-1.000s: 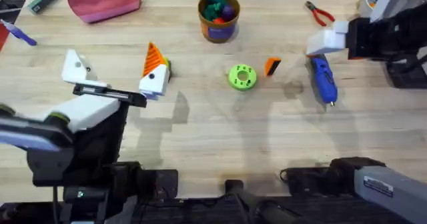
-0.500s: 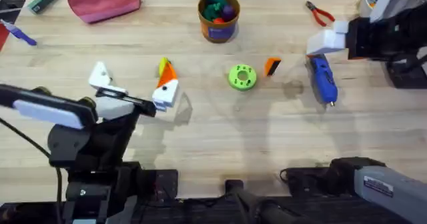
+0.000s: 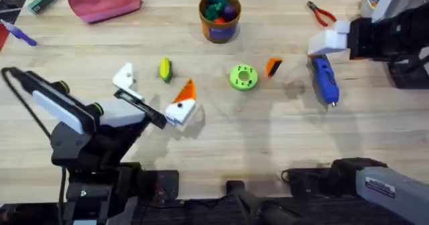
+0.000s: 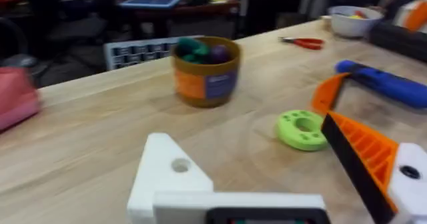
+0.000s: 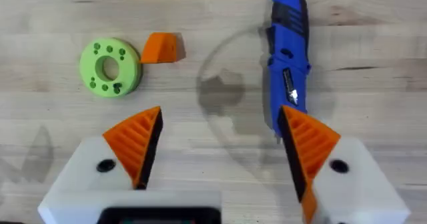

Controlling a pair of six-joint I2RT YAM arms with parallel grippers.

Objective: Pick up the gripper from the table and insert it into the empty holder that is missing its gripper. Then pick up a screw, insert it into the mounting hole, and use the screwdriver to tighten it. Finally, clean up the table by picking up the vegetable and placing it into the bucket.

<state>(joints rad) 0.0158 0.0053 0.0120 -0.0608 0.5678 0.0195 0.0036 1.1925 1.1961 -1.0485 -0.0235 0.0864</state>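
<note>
left hand point(image 3: 155, 98) wide open, empty, one holder point(image 3: 125, 76) bare; right hand point(image 5: 220, 151) open, half cut off overhead.

Orange gripper point(image 3: 273, 66) beside blue screwdriver point(image 3: 324, 80), yellow vegetable point(image 3: 165, 69) near bare white holder point(image 3: 125, 76), orange-brown bucket point(image 3: 219, 19) upright.

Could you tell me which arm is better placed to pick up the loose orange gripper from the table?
The right one, probably. The right pincer hangs open above the screwdriver, with the gripper just beside it. The left pincer, whose bare holder awaits that gripper, sits farther off, beyond the green disc.
</note>
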